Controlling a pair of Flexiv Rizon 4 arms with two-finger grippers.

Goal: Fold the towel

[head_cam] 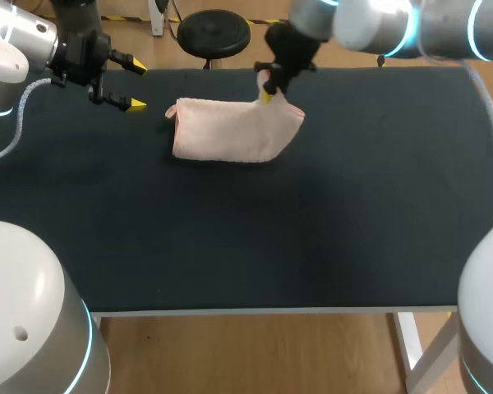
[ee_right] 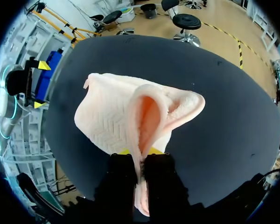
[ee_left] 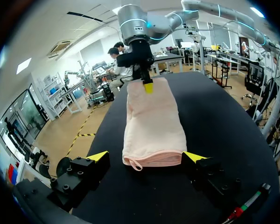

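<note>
A pale pink towel [head_cam: 230, 131] lies folded on the black table [head_cam: 312, 230], towards the back. My right gripper [head_cam: 267, 95] is shut on the towel's far right corner and holds it lifted off the cloth. In the right wrist view the pinched fold of the towel [ee_right: 147, 116] rises from between the shut right gripper [ee_right: 140, 151]. My left gripper [head_cam: 136, 83] hangs open just left of the towel, touching nothing. The left wrist view shows the towel [ee_left: 151, 121] stretching ahead of the open left gripper [ee_left: 146, 157], with my right gripper [ee_left: 148, 87] at its far end.
The table's back edge [head_cam: 353, 69] runs close behind the towel and both grippers. Bare black tabletop spreads in front and to the right.
</note>
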